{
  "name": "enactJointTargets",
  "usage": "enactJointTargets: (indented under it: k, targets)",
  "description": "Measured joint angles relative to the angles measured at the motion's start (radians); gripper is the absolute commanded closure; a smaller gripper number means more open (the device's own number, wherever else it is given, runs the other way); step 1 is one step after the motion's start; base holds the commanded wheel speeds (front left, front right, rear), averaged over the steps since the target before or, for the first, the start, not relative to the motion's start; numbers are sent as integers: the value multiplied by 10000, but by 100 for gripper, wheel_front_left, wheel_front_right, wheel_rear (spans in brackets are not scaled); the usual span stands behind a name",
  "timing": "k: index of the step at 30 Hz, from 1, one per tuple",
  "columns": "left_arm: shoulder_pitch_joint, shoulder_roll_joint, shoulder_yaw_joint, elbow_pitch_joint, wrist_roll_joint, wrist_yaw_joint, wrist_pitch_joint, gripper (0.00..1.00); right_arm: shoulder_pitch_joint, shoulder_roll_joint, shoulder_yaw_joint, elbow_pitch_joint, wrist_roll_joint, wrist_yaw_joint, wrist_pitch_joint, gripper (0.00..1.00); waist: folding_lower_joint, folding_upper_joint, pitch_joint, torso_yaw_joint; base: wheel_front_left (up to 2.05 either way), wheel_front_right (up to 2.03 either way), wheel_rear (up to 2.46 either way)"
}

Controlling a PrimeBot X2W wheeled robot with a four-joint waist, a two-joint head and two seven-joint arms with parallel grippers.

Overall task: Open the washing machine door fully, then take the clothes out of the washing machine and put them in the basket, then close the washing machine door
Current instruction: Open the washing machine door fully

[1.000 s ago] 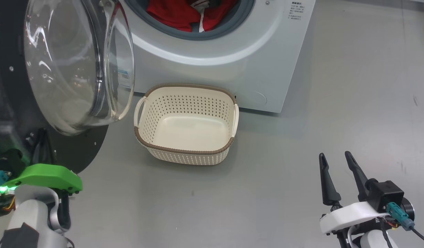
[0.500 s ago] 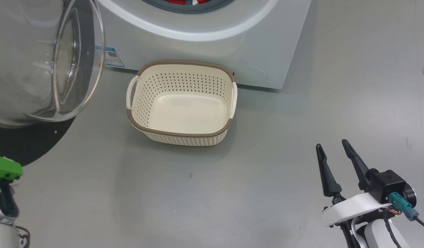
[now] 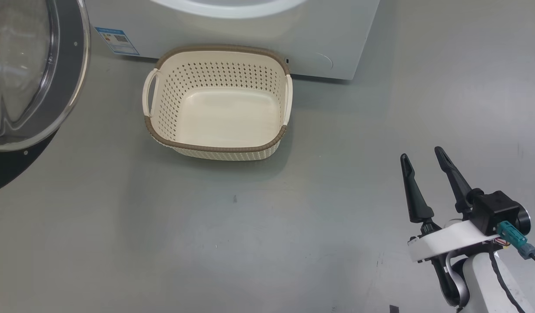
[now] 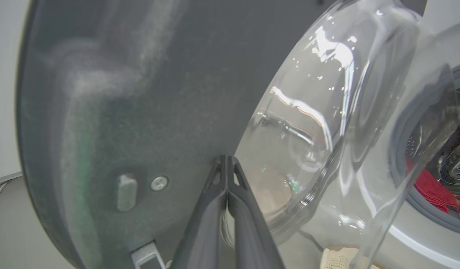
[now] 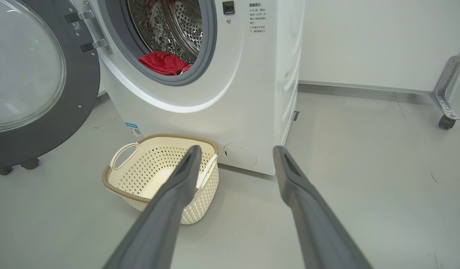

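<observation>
Right hand point(image 3: 421, 153) sits at the lower right of the head view, fingers pointing up the frame, spread wide and holding nothing, hovering over the grey floor point(image 3: 250, 243). Left hand point(image 4: 227, 161) is clenched, both fingers pressed together and aimed at the dark inner face of the washing machine door point(image 4: 102, 93), just beside its glass bowl. Can't tell if the tips actually touch it.

In the head view the door hangs at the left edge, cut off by the frame. The clothes point(image 5: 162, 62) are red, lying low in the drum of the washing machine point(image 5: 252, 93), partly hidden behind the grey gasket. The basket point(image 3: 215, 150) is on the floor right up against the machine's front, bare cream bottom showing. A wheeled metal leg point(image 5: 444, 97) stands at the far right of the right wrist view.
</observation>
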Motion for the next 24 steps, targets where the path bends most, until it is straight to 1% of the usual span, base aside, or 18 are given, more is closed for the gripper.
enactJointTargets:
  k: [3,11,18,24]
  targets:
    - [-129,109,46,196,0,0,0,100,-120,-6,-27,-38,0,0,0,0,0,0,131,-44,0,0,0]
    - [-254,105,-40,516,2,-15,-90,100,-226,-8,-69,6,0,0,0,0,0,0,134,-40,0,0,0]
    - [-269,86,-178,803,38,-113,-102,100,-229,27,-81,138,4,2,0,0,0,0,-184,-1,0,0,0]
    - [-252,33,-606,880,372,-295,-190,100,-229,104,-109,270,38,4,0,0,0,0,-635,0,0,0,0]
